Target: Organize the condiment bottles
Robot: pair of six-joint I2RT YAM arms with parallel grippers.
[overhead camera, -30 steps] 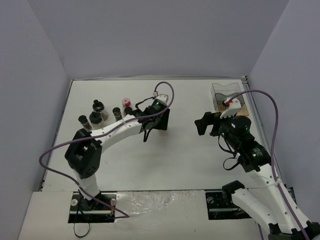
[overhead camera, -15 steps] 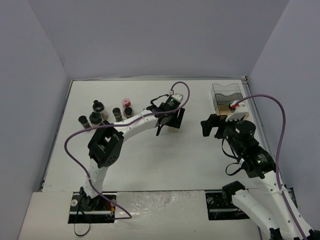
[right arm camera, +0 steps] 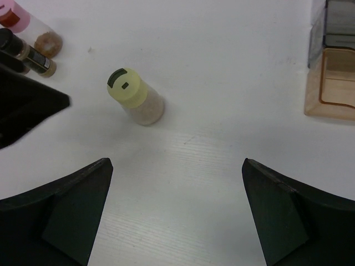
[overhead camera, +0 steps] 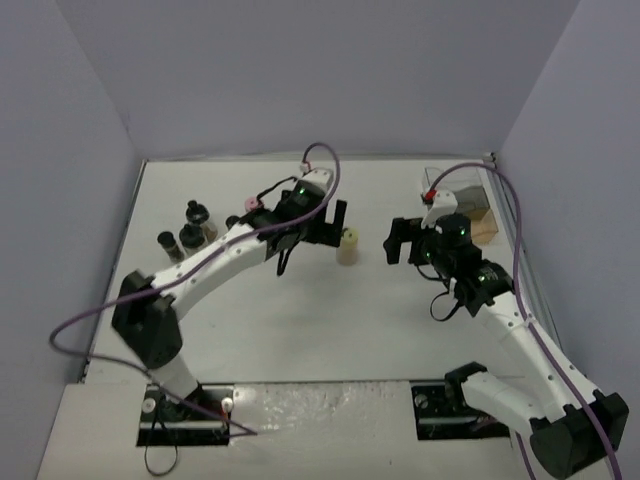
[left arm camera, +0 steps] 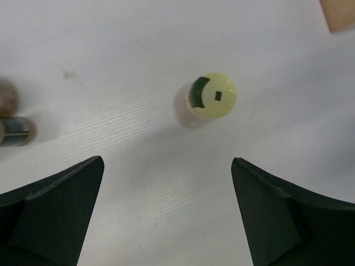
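A pale yellow-capped bottle (overhead camera: 347, 246) stands upright and alone mid-table, also seen in the left wrist view (left arm camera: 208, 100) and the right wrist view (right arm camera: 135, 97). My left gripper (overhead camera: 323, 224) hovers just left of it, open and empty (left arm camera: 166, 166), clear of the bottle. My right gripper (overhead camera: 397, 243) faces the bottle from the right, open with nothing in it (right arm camera: 176, 166). Several dark-capped bottles (overhead camera: 190, 235) cluster at the far left. A pink-capped bottle (right arm camera: 14, 15) lies beside a black-capped one (right arm camera: 28, 55), mostly hidden under my left arm in the top view.
The clear tray with a wooden base (right arm camera: 333, 83) sits at the back right, partly hidden behind my right arm (overhead camera: 480, 215). Walls enclose the table on three sides. One left finger (right arm camera: 28, 108) shows at the left of the right wrist view.
My left gripper opened, let go of the yellow-capped bottle mid-table and drew back to the left. My right arm swung left toward that bottle.
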